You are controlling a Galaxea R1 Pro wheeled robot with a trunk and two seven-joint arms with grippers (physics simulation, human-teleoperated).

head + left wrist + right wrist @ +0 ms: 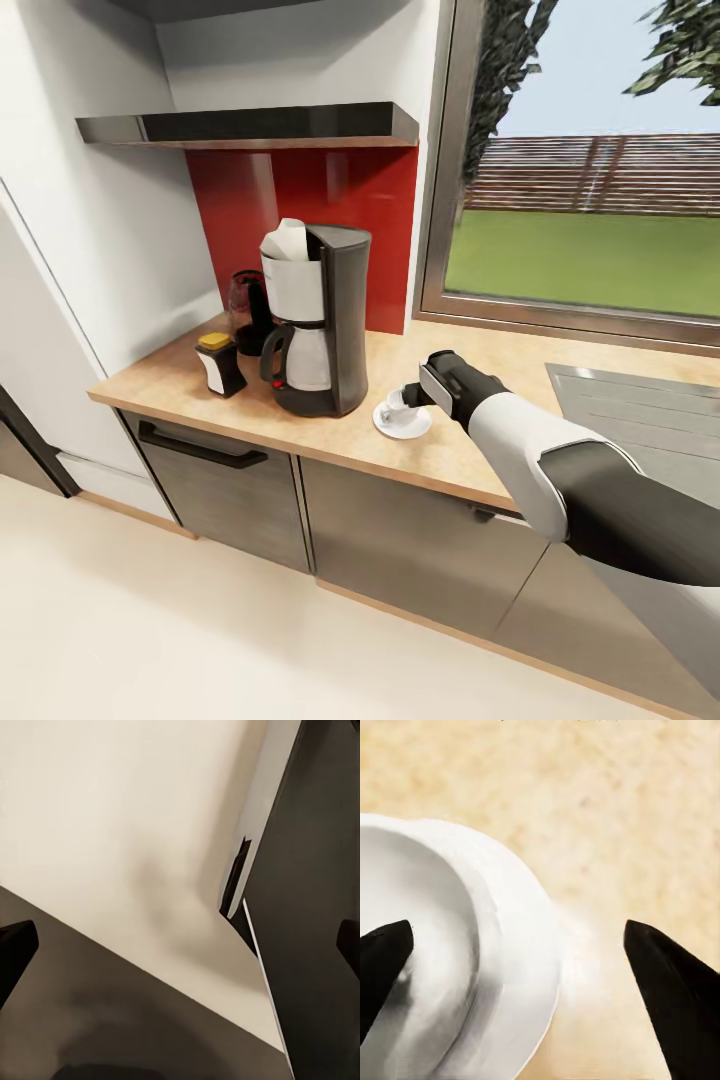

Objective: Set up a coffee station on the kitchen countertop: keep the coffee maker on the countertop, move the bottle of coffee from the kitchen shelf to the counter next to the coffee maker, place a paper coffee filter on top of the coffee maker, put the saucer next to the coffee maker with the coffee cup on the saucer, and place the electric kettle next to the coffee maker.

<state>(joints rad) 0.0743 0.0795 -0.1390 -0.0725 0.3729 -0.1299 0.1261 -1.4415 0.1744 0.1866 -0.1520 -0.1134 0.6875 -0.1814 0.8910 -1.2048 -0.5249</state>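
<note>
Right tool (pixel 517 960) spread wide, one finger over the cup (pixel 398 403) on its saucer (pixel 403 424) beside the coffee maker (pixel 315 320). Lift straight, or you'll tip the cup onto the worktop (pixel 455 445).

Right arm (pixel 560 470) outstretched, gripper (pixel 521 967) spread wide, pointing down.

White cup (pixel 397 401), seemingly white saucer (pixel 402 424)

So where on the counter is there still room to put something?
Bare wood lies between the saucer and the sink, under the window. It is crowded on the other side: coffee maker, coffee bottle, kettle bunch together.
</note>
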